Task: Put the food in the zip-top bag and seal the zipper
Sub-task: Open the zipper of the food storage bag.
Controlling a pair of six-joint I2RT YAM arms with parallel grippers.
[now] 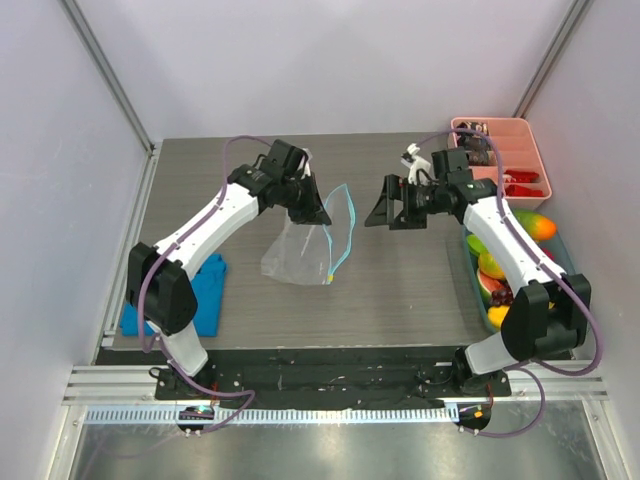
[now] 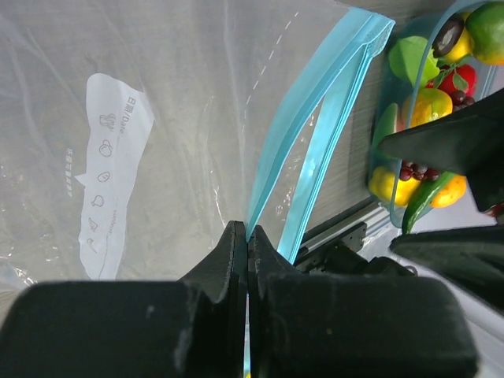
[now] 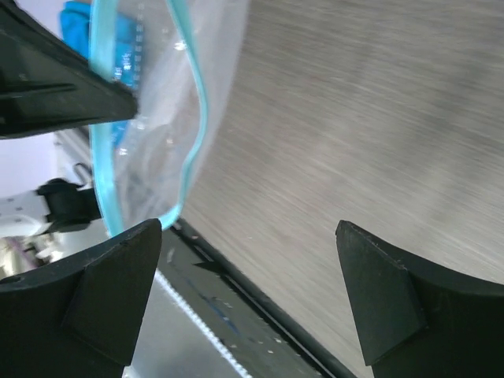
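Note:
The clear zip-top bag (image 1: 298,248) hangs from my left gripper (image 1: 316,213), its bottom resting on the table. The left gripper (image 2: 248,235) is shut on the teal zipper strip (image 2: 315,110) at the bag's mouth, which stands open in a loop (image 1: 347,222). My right gripper (image 1: 381,209) is open and empty, just right of the mouth, facing it. In the right wrist view the gripper (image 3: 249,228) spans bare table with the bag (image 3: 161,118) at upper left. The toy fruits (image 1: 497,280) lie in a teal bin at the right and also show in the left wrist view (image 2: 429,102).
A pink tray (image 1: 520,130) with small dark and red items stands at the back right. A mango (image 1: 536,225) sits at the bin's far end. A blue cloth (image 1: 205,292) lies at the front left by the left arm's base. Grey walls surround the table.

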